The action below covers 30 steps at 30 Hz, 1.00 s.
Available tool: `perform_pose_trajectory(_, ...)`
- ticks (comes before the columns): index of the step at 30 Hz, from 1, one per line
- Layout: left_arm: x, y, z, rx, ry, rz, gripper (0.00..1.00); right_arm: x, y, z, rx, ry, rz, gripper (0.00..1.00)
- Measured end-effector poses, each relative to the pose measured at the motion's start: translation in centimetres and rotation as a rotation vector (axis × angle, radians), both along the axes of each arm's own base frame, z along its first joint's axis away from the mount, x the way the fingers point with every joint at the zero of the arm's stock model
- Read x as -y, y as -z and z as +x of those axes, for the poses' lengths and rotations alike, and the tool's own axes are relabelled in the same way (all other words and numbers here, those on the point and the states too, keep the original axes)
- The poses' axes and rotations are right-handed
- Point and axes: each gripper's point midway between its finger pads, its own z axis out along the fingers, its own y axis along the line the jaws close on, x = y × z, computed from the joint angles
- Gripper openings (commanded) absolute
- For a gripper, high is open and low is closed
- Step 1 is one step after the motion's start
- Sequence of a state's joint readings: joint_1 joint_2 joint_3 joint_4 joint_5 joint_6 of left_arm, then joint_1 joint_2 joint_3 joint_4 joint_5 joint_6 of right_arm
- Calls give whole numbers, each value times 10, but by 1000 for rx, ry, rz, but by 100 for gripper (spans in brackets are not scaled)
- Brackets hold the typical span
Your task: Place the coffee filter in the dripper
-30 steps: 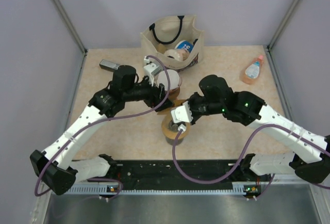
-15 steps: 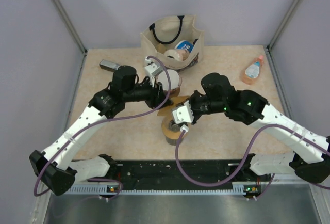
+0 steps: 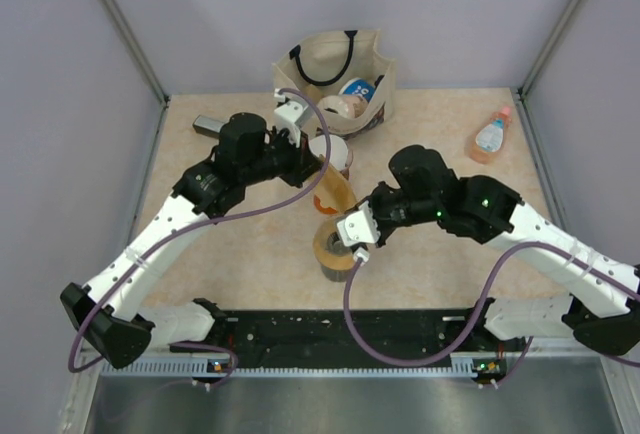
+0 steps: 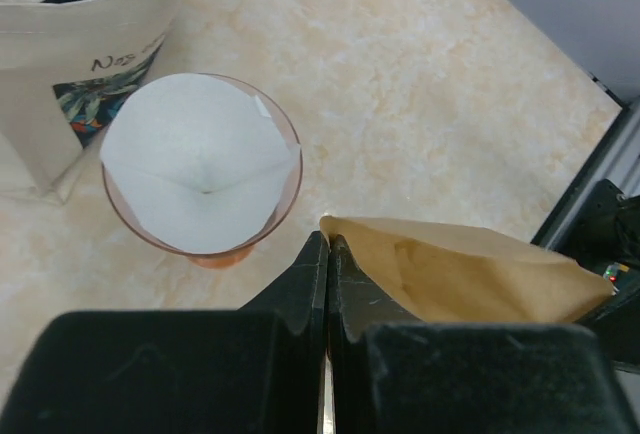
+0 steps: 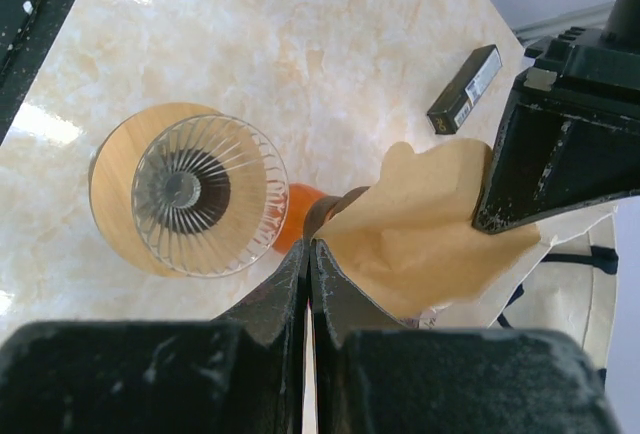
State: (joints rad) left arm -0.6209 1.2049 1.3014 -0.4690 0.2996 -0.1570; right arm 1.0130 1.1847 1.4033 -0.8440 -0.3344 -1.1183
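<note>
A tan paper coffee filter [image 3: 333,192] hangs stretched between my two grippers. The left gripper [image 4: 327,239] is shut on one corner of that filter [image 4: 470,274]. The right gripper [image 5: 308,244] is shut on the opposite corner of it [image 5: 430,244], above the middle of the table. A second, white coffee filter [image 4: 200,164] lies spread inside the pinkish dripper [image 4: 280,216], just right of the left gripper's tips. A clear ribbed dripper [image 5: 200,194] stands on a tan ring [image 5: 110,184] below and left of the right gripper.
A cloth bag [image 3: 335,74] with items stands at the back, close behind the pinkish dripper [image 3: 335,152]. A small black box [image 3: 210,125] lies at the back left and an orange bottle [image 3: 490,136] at the back right. Grey walls enclose the table.
The left gripper has gone from open to shut on the tan filter's free corner and pulled back. The filter now stands stretched between both grippers. The right gripper stayed shut.
</note>
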Motion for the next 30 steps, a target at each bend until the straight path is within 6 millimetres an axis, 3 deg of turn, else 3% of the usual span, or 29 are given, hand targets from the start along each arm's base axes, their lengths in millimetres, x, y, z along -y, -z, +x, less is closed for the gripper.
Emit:
perform_pose_trajectory(8, -9, 4, 7, 38, -30, 61, 0, 11, -8, -8, 5, -2, 16, 0)
perform_pose_trajectory(10, -8, 4, 6, 38, -25, 59, 0, 11, -13, -8, 8, 5, 37, 11)
perform_pose_trajectory(12, -6, 3, 2, 41, -15, 56, 0, 8, -19, -6, 19, 16, 75, 25)
perform_pose_trajectory(14, -5, 1, -4, 43, -2, 50, 0, 7, -24, -5, 23, 32, 117, 49)
perform_pose_trajectory(15, -5, -1, -9, 43, 6, 46, 0, 8, -27, -5, 30, 40, 147, 67)
perform_pose_trajectory(18, -4, -10, -23, 48, 32, 16, 0, 11, -39, -5, 28, 86, 247, 99)
perform_pose_trajectory(25, 4, -25, -63, 18, 106, -66, 0, 38, -108, 13, 55, 333, 681, 99)
perform_pose_trajectory(30, 9, -8, -82, -72, 112, -60, 0, 60, -149, 49, 27, 601, 940, 99)
